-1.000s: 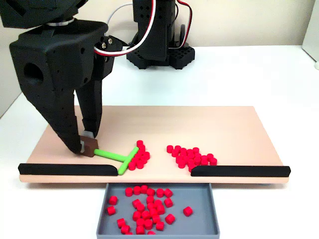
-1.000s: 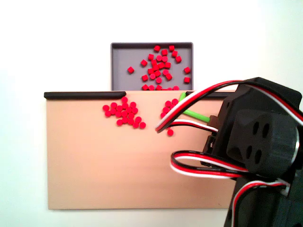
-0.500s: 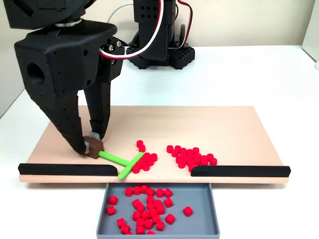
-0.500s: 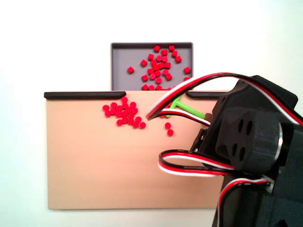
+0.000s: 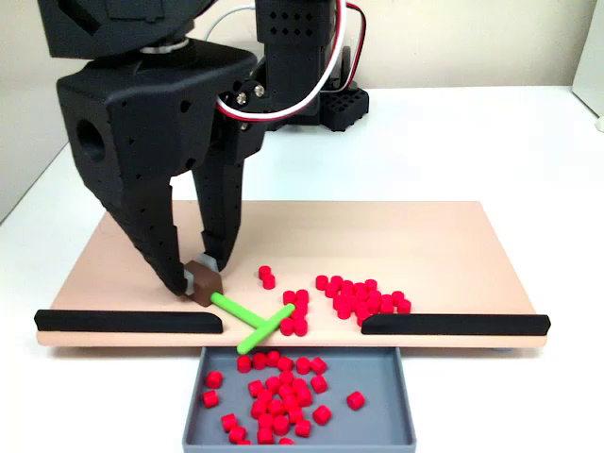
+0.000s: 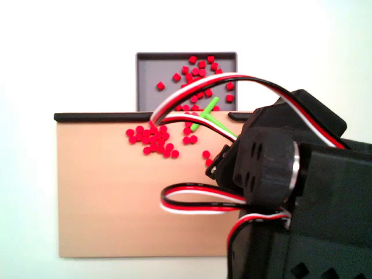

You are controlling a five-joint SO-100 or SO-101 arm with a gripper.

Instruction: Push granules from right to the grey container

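White table [image 5: 491,142] against a plain beige wall [image 5: 472,42]

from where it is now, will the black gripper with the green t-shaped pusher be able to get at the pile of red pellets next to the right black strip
Probably yes. The black gripper holds the green T-shaped pusher just left of that pile of red pellets in a fixed view, with a few red pellets between them; the right black strip borders only the pile's front edge.

In a fixed view, the green T-shaped pusher [image 5: 253,325] is gripped by the claw [image 5: 200,281]; granules [image 5: 360,296] are spread on the tan board [image 5: 396,236], others inside the grey container [image 5: 401,396].
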